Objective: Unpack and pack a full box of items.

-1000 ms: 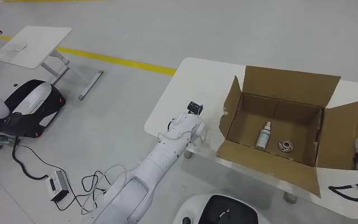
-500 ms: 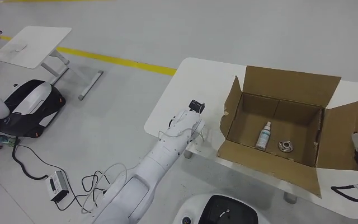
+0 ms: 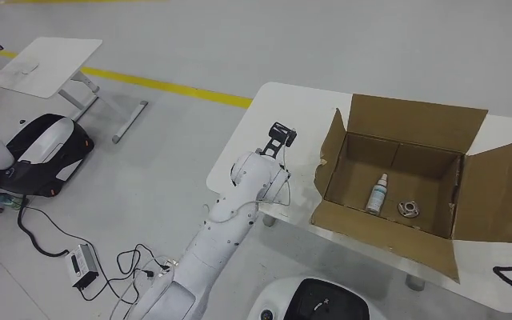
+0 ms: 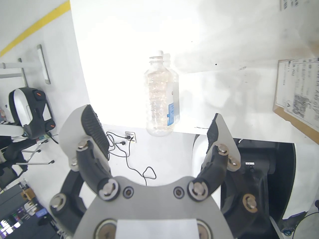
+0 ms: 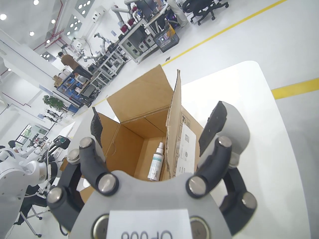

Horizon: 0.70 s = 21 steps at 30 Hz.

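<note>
The open cardboard box [image 3: 416, 120] sits on the white desk [image 3: 296, 104] with its flaps spread outward. Inside it, a small white spray bottle [image 3: 378, 194] lies on the floor of the box, with a small round metal part [image 3: 410, 210] just beside it. The left gripper [image 4: 150, 115] hangs over the desk's edge, away from the box, and its fingers [image 4: 93, 128] are spread wide with nothing between them. Below it a clear plastic bottle [image 4: 159, 95] with a white cap lies on its side on the desk. Its base seems to stick out past the desk's edge, though the glare there makes this hard to judge. The fingers stand on either side of the bottle and clear of it. The right gripper [image 5: 158, 118] is held off to the side of the box and faces into it. Its fingers [image 5: 216, 118] are also apart and hold nothing. The right wrist view shows the spray bottle against one inner wall of the box.
</note>
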Tool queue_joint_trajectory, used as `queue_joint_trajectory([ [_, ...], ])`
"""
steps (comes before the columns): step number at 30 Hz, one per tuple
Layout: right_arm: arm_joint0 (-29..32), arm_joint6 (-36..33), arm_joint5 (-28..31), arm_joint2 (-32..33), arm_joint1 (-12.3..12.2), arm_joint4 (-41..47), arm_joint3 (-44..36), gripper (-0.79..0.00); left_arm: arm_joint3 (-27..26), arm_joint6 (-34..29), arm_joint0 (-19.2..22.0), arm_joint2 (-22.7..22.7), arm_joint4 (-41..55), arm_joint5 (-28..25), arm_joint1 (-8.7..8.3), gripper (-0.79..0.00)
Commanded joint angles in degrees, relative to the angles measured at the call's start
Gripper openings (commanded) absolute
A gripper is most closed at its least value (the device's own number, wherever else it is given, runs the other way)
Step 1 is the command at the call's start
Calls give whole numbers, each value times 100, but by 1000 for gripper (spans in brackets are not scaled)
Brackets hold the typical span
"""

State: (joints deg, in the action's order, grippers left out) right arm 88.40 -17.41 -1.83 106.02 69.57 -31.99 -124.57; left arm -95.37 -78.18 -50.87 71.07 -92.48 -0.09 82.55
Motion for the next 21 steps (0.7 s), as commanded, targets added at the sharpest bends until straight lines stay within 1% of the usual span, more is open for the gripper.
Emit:
queue_joint_trajectory([
  [1,25,72,-31,60,5,65,-156,0,-509,-25,-121,108,34,-66,-18,0],
  [4,55,156,-23,141,10,192,-432,0,-987,-83,-184,317,200,-111,-35,0],
  [6,94,147,-12,188,10,221,-615,-9,-1072,-89,-204,364,141,-193,-49,0],
  [7,114,128,-5,198,9,226,-740,-179,-1044,-59,-203,366,28,-178,-54,0],
  [8,139,78,32,192,6,205,-857,-493,-975,-33,-213,347,-5,-151,-52,0],
  [9,164,-4,73,177,-1,134,-962,-686,-911,1,-214,330,0,-132,-48,0],
  [10,172,-87,110,147,-9,44,-1007,-785,-845,35,-214,322,-19,-105,-46,0],
  [14,58,-438,235,-140,-44,-413,-1007,-785,-688,84,-218,279,-34,-38,-35,0],
  [15,27,-599,182,-249,-55,-609,-1007,-785,-667,84,-216,271,-31,-22,-32,0],
  [16,17,-936,116,-404,-73,-868,-1007,-785,-655,93,-212,265,-22,-12,-29,0],
  [18,-173,-1234,-99,-679,-88,-1249,-1000,-785,-629,113,-206,264,-33,29,-25,0],
  [21,-560,-1780,-258,-1186,-113,-1836,-775,-785,-621,120,-204,262,-37,38,-24,0],
])
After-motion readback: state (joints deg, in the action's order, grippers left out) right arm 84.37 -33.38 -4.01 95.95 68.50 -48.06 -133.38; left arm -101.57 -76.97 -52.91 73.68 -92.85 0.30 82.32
